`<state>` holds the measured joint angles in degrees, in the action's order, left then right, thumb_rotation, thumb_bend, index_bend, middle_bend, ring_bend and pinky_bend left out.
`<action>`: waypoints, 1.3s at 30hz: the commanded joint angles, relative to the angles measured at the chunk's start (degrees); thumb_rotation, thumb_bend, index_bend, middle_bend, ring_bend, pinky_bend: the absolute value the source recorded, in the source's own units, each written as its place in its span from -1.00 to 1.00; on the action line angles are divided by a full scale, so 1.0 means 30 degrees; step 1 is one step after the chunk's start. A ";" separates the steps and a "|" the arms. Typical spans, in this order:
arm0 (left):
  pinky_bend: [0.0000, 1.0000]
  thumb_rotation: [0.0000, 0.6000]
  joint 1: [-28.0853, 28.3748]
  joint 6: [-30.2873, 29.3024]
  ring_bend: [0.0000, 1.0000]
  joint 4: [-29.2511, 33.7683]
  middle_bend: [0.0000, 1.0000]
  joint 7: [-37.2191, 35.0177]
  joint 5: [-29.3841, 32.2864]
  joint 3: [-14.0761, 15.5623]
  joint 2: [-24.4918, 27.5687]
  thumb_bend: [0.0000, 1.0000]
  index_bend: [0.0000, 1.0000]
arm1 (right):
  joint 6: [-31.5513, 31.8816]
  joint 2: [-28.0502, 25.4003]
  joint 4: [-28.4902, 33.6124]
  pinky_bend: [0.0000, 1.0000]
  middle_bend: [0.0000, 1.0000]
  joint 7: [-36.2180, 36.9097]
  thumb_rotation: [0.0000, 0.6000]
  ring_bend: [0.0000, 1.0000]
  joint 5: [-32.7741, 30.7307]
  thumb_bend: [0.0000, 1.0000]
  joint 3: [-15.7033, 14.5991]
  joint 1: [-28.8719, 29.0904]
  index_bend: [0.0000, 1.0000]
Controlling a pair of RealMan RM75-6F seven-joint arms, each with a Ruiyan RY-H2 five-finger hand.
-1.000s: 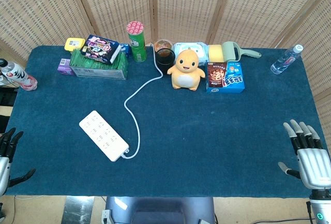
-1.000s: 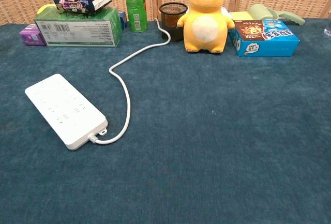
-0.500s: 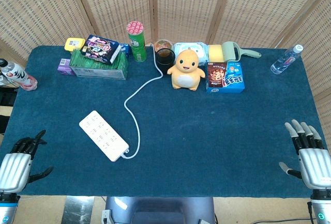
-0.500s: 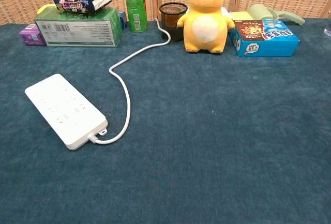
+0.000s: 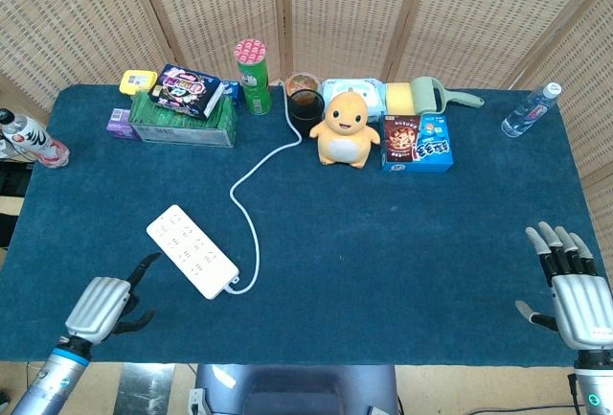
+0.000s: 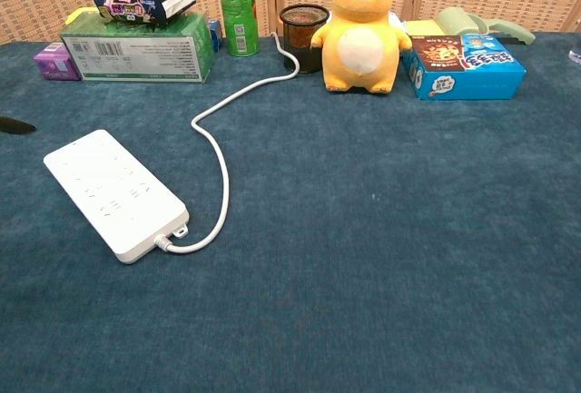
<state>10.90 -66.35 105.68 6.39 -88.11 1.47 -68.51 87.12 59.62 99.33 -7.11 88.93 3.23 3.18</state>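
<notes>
At the near left corner of the blue table (image 5: pixel 402 242), the left hand (image 5: pixel 103 304) hovers just short of the white power strip (image 5: pixel 192 250), fingers apart and holding nothing, its dark fingertips pointing toward the strip's near end; in the chest view only a dark fingertip (image 6: pixel 14 125) shows at the left edge, a little beyond the strip (image 6: pixel 113 193). The strip lies flat and diagonal on the cloth, its white cable (image 5: pixel 251 180) curling from its near end back toward the dark mesh cup (image 5: pixel 306 103) beside the orange plush toy (image 5: pixel 344 128). This reads as the approach step, with no contact yet. The next move would call for bringing the fingers over the strip's long edges and lowering squarely, since the strip is wide and flat and offers little to get under. The right hand (image 5: pixel 573 286) rests at the near right corner, fingers spread and empty, well apart from everything. Against the frame 0.5 s ago, the left hand has moved inward from the table's left edge toward the strip; the right hand and all objects are unchanged.
</notes>
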 commanded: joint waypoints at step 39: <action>1.00 1.00 0.3936 0.2395 1.00 0.1666 1.00 0.6345 0.8517 0.0028 -0.3681 -0.31 -0.65 | -0.0294 -0.0110 -0.0135 -1.00 -1.00 0.0752 1.00 -1.00 -0.0255 -1.00 0.0032 0.0124 -0.97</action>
<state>22.69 -59.09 110.74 25.49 -62.59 1.51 -79.50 86.24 59.29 98.93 -4.85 88.16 3.33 3.55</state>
